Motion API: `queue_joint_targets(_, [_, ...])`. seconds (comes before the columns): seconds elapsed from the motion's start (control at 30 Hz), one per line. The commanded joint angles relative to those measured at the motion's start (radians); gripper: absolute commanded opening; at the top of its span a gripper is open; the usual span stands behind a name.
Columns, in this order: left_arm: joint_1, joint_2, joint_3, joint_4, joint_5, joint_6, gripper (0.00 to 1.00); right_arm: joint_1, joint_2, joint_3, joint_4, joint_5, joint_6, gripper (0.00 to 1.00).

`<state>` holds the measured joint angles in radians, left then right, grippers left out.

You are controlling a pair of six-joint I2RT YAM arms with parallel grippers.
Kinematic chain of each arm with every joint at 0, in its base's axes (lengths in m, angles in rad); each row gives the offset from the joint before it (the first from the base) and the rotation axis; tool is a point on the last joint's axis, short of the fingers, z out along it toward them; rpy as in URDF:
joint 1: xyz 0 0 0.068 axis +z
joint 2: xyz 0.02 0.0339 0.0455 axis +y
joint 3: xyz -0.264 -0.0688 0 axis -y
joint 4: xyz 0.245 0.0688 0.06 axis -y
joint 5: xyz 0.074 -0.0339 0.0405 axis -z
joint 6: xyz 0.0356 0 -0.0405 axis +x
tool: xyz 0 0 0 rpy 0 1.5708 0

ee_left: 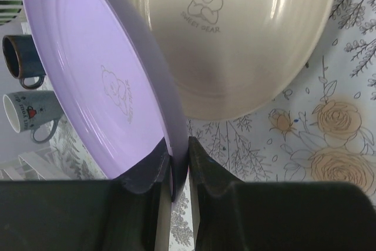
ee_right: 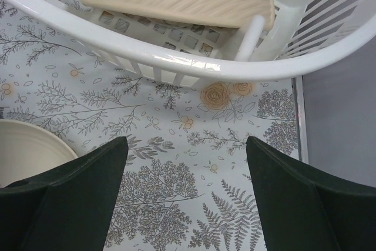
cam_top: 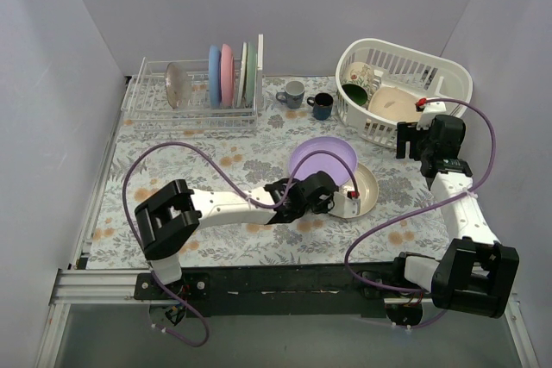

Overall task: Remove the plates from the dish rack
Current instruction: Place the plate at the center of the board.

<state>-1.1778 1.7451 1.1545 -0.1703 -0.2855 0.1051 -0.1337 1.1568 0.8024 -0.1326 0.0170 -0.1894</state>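
My left gripper (cam_top: pixel 332 192) is shut on the rim of a purple plate (cam_top: pixel 321 159), which tilts up over the table's middle. In the left wrist view, my left gripper (ee_left: pixel 179 157) pinches the purple plate (ee_left: pixel 88 74) at its edge, just beside a cream plate (ee_left: pixel 235 39) lying flat on the cloth. The white wire dish rack (cam_top: pixel 194 109) at the back left holds a mottled brown plate (cam_top: pixel 178 85), a blue plate (cam_top: pixel 214 75), a pink plate (cam_top: pixel 227 75) and a pale green plate (cam_top: pixel 247 73), all on edge. My right gripper (ee_right: pixel 187 168) stands open over bare cloth, with nothing between its fingers.
A white oval basket (cam_top: pixel 448 71) with dishes in it stands at the back right, its rim (ee_right: pixel 176 63) just ahead of my right gripper (cam_top: pixel 423 148). A grey mug (cam_top: pixel 291 93) and a dark blue mug (cam_top: pixel 322 105) stand between rack and basket.
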Motion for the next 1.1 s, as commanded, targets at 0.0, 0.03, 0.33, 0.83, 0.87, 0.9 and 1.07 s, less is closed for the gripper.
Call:
queue_joint_targets(0.0, [-0.042,0.04,0.065,0.083,-0.063,0.054,0.0,-0.006,0.007,0.044,0.001,-0.009,-0.002,0.9])
queue_joint_targets(0.03, [-0.049,0.05,0.077,0.086,-0.064,0.057,0.0,-0.006,0.007,0.041,0.001,-0.009,-0.004,0.9])
queue_joint_targets(0.33, [-0.105,0.134,0.139,0.109,-0.06,0.064,0.0,-0.006,0.015,0.035,-0.002,-0.055,-0.025,0.9])
queue_joint_targets(0.83, [-0.166,0.157,0.111,0.064,-0.05,0.056,0.0,-0.007,0.004,0.024,-0.002,-0.069,-0.031,0.9])
queue_joint_targets(0.87, [-0.167,0.157,0.111,0.061,-0.05,0.057,0.0,-0.007,0.003,0.026,-0.002,-0.071,-0.031,0.9])
queue_joint_targets(0.9, [-0.166,0.157,0.111,0.057,-0.047,0.056,0.0,-0.007,0.001,0.023,-0.001,-0.072,-0.031,0.9])
queue_joint_targets(1.07, [-0.166,0.16,0.102,0.043,-0.06,0.059,0.0,-0.006,-0.002,0.021,0.001,-0.074,-0.031,0.9])
